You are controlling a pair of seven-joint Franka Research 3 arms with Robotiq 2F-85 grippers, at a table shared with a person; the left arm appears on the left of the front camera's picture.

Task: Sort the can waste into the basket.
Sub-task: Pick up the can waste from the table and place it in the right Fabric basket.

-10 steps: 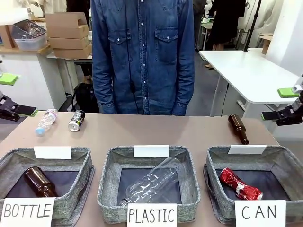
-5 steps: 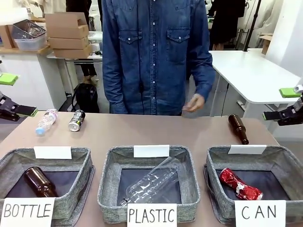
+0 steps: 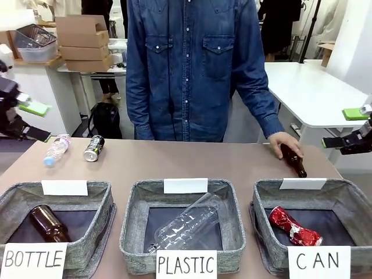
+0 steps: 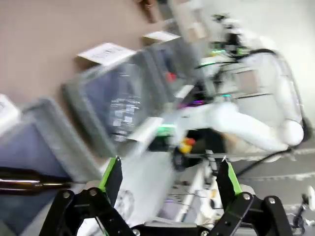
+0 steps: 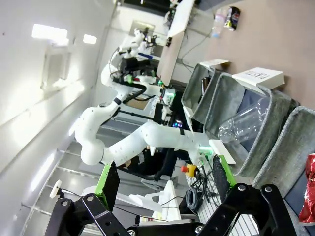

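The red can (image 3: 293,226) lies in the CAN basket (image 3: 349,200); the black can (image 3: 93,147) lies on the table (image 3: 174,160), beside a small bottle (image 3: 57,149). The left tool (image 3: 30,121), jaws apart, should come down across the can only, avoiding the bottle.

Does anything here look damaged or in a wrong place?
The red can in the CAN basket is crushed and dented. The silver-and-black can lies on its side at far left on the table, beside a small plastic bottle. A brown bottle lies loose at far right, under a person's hand.
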